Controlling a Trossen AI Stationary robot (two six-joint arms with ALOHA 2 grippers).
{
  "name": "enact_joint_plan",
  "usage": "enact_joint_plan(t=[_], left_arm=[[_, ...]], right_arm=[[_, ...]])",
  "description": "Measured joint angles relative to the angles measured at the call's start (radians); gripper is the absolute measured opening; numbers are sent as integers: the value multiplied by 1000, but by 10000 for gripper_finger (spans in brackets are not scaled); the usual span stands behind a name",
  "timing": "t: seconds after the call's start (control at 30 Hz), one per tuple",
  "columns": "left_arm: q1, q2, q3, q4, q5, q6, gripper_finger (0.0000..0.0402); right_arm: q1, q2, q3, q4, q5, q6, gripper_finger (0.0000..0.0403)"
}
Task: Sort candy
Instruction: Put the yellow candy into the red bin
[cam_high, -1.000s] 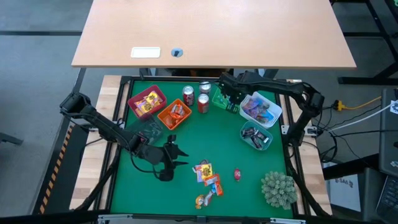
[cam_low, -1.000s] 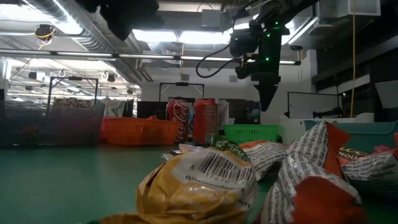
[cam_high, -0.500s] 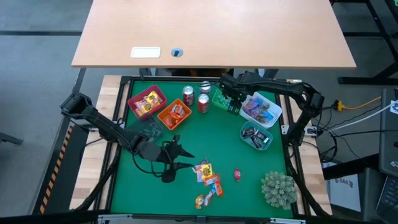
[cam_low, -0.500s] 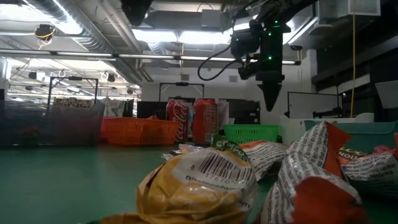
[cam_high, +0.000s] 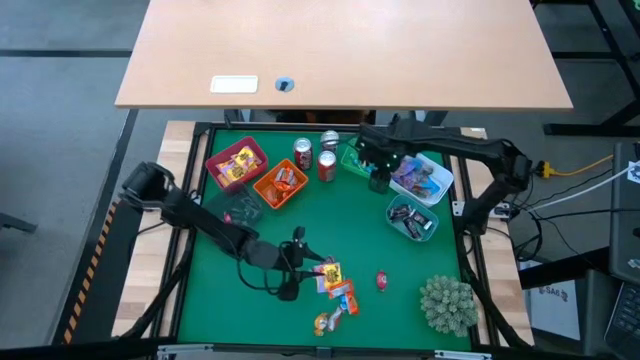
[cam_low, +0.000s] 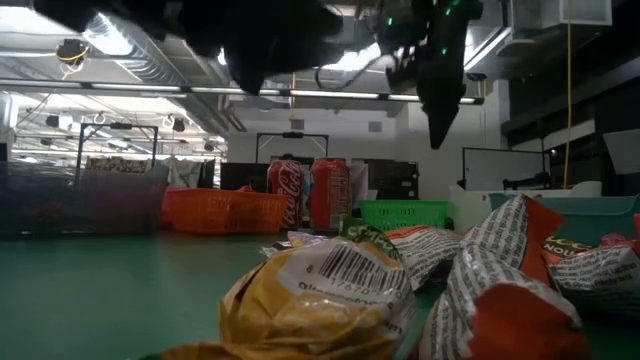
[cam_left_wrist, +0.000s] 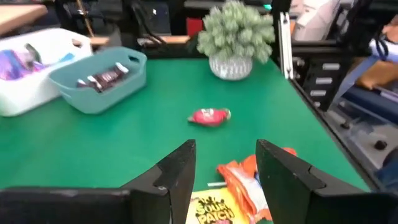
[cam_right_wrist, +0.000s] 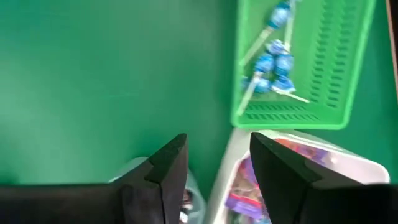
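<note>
**Most candy binned, a small loose cluster left on the mat**

Much of the sorting looks done. On the green table mat, five containers along the far side already hold sweets: a red-pink plastic basket with yellow wrappers, an orange plastic basket with orange and red ones, a green slotted plastic basket with blue-headed lollipops, a white plastic tub with purple and blue wrappers, and a teal plastic tub with dark-wrapped bars.

What remains is a loose group near the front of the mat: a yellow sour-candy packet, an orange wrapper just beside it, a yellow-and-orange piece nearer the front edge, and a lone red foil-wrapped sweet a little apart, towards the spiky grey-green plant ball.

The left gripper hangs just over the yellow packet with its jaws spread and nothing between them; picking from this cluster is likely the step in hand. The right gripper sits above the edge of the white tub, beside the green basket, jaws apart and empty.

Hard to judge: the low view is filled by crumpled wrappers right at the lens, so the mat behind them is hidden, and the left arm shows there only as a dark blur. The yellow packet is cut off in the left wrist view. A faint clear container near the orange basket is barely readable, and its contents cannot be told. Two red soda cans stand between the baskets.
</note>
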Motion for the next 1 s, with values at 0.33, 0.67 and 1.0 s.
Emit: enact_joint_plan(t=[0.33, 0.67, 1.0], left_arm=[[4, 167, 0, 121, 39, 8, 157], [5, 254, 0, 126, 65, 12, 157], [5, 326, 2, 101, 65, 11, 155]], right_arm=[[212, -66, 0, 4, 0, 103, 173], [427, -66, 0, 8, 0, 191, 173], [571, -66, 0, 43, 0, 257, 172]])
